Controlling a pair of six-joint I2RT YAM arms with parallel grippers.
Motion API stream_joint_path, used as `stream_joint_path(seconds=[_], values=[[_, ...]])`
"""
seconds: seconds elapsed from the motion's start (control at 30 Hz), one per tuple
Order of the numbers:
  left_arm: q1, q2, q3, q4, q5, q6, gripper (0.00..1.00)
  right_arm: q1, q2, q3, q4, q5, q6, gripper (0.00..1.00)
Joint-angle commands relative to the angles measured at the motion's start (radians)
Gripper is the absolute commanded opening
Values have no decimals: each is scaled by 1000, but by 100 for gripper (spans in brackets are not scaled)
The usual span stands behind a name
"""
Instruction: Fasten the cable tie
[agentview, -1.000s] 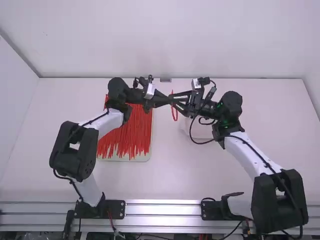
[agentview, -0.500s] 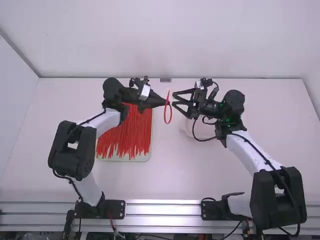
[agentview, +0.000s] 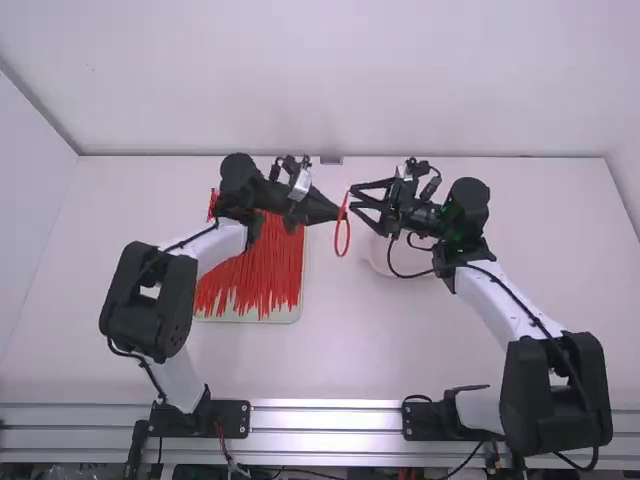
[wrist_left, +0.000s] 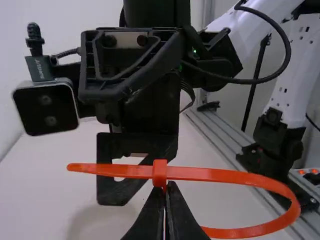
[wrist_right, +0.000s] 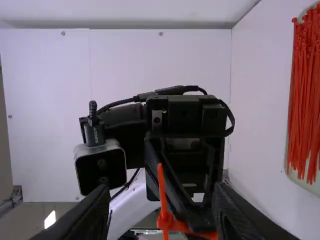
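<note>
— Right gripper (agentview: 355, 206) and left gripper (agentview: 330, 213) met at the tie a second ago. Now the right one stands off it, and the left holds the cable tie (agentview: 342, 236) close to where they met.

— Who has it?

— The left. Its jaws are pressed together on the tie's head, holding it in the air between the two arms, above the table (agentview: 380, 340). The right's jaws are spread wide and touch nothing.

— Is it fastened?

— I judge so. In the left wrist view the strap runs through the head and curves back into a closed loop, with the tail poking out beyond. The loop is loose, so a further pull may be left. After that it needs setting down, apart from the loose ties (agentview: 250, 272) on their tray (agentview: 288, 316).
</note>
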Motion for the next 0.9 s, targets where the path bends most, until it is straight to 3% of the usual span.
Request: stream_joint_path(seconds=[0.0, 0.17, 0.4, 0.67, 0.87], values=[[-21, -29, 11, -10, 21, 33, 2, -4, 1, 0, 1, 0, -5, 53], [-25, -29, 11, -13, 21, 44, 2, -6, 1, 0, 2, 1, -5, 49], [-31, -29, 11, 2, 20, 44, 2, -5, 1, 0, 2, 1, -2, 29], [-31, -29, 11, 3, 18, 39, 2, 4, 1, 0, 2, 2, 6, 27], [-36, -29, 11, -22, 14, 40, 2, 12, 1, 0, 2, 8, 6, 18]])
